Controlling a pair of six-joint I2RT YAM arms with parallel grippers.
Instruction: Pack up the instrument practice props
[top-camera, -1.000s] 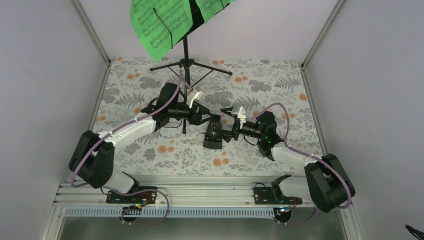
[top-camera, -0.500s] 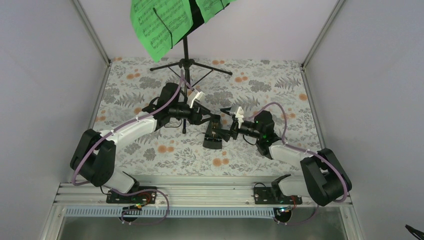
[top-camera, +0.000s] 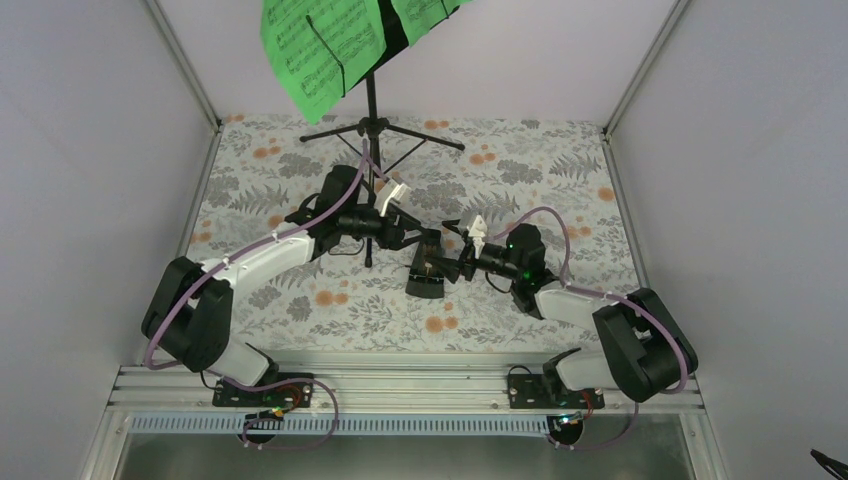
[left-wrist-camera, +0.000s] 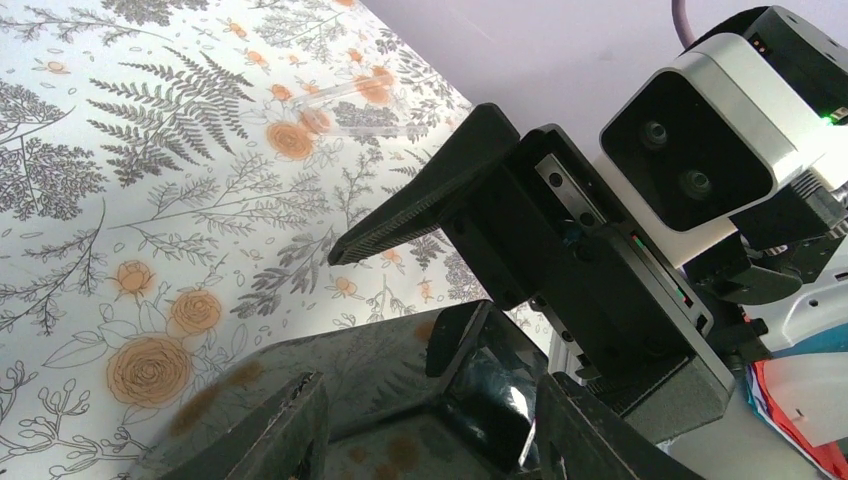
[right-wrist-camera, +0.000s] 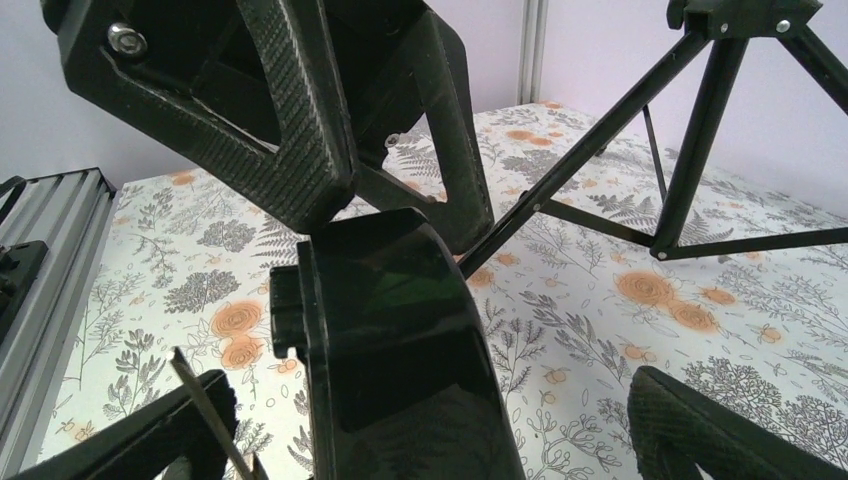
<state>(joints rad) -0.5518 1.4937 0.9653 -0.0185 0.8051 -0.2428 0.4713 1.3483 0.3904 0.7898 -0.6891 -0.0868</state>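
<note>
At the middle of the flower-printed table (top-camera: 300, 300), the left pincer (top-camera: 413, 238) is clamping the upper part of the small dark metronome (top-camera: 426, 276). Its fingers (left-wrist-camera: 296, 432) are pressing on the glossy casing from either side, apparently to steady the pyramid against tipping. The right pincer (top-camera: 452, 266) is reaching in from the opposite side. Its fingers (right-wrist-camera: 690, 425) are standing wide, flanking the metronome without touching it, seemingly lining up for a handover or a two-armed lift. Behind them the black tripod music stand (top-camera: 371, 120) is standing upright toward the table's far edge. The green music sheets (top-camera: 320, 50) are resting on its desk, well apart from both pincers. Judging by how things are lying, nothing of the set is packed yet.
</note>
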